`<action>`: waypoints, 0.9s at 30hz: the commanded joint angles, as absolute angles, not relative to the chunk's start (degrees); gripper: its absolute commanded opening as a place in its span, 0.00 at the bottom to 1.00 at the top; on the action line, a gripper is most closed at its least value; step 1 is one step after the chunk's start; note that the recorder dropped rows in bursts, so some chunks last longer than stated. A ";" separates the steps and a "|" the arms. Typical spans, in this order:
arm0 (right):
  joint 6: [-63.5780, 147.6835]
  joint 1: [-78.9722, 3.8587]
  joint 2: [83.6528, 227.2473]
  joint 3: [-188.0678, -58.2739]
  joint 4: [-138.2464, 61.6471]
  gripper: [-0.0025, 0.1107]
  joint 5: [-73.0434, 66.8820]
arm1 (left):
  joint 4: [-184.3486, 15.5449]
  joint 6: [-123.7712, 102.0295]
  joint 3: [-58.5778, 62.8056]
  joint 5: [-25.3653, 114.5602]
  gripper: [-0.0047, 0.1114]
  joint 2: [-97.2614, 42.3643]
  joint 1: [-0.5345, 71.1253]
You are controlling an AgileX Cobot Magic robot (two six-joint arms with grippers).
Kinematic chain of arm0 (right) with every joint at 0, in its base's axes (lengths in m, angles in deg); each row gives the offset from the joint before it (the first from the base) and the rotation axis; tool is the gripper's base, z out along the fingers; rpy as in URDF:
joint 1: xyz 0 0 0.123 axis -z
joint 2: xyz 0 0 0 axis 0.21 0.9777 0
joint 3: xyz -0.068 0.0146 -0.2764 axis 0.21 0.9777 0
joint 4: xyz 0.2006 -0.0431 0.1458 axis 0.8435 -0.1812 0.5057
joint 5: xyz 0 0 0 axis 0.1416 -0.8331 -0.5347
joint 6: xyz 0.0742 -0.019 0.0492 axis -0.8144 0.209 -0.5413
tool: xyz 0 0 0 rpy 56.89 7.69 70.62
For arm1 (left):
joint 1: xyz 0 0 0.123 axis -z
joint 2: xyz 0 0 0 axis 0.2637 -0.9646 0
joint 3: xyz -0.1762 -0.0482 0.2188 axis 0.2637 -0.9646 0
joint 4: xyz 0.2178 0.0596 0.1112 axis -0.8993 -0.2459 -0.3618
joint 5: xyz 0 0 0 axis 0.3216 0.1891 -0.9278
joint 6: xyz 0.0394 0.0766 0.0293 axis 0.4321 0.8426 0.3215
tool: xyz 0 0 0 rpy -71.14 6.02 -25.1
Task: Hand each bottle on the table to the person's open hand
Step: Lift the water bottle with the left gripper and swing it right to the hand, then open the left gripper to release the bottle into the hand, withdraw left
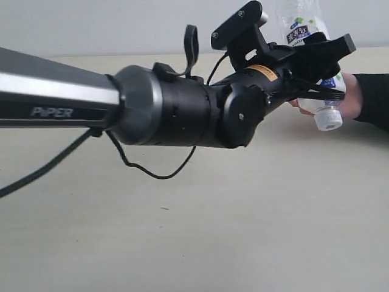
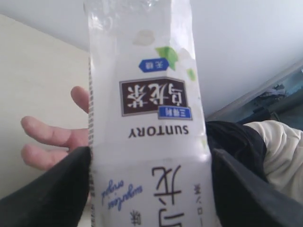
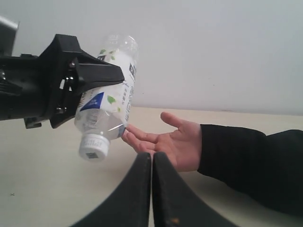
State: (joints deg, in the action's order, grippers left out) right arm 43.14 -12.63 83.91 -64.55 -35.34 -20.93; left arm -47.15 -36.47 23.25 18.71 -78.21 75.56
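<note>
Plain white wall (image 3: 213, 47), beige table (image 1: 182, 231). Left tool (image 1: 331, 70) clamped on the white-label bottle (image 1: 301, 27), held in the air above the person's open hand (image 3: 177, 142). Right tool (image 3: 152, 163) closed, empty, well above the table. Risk: bottle hangs by the fingertips (image 3: 137, 138), not over the palm. Released there, it'd likely tip off and drop. Long axis steeply tilted, white cap down toward the fingers, base up.

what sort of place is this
Likely a robot lab bench: a bare beige table against a plain white wall, and a PiPER arm holding a Suntory bottle by a person's open hand.
</note>
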 commanded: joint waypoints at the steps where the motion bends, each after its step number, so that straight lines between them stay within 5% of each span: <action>1: 43.15 -12.40 83.65 -64.42 -35.44 0.04 -20.76 | -39.06 -36.10 27.69 13.25 0.04 -82.11 75.90; 27: 43.15 -12.40 83.65 -64.42 -34.94 0.04 -20.76 | -34.74 -36.32 53.21 22.26 0.09 -104.20 75.03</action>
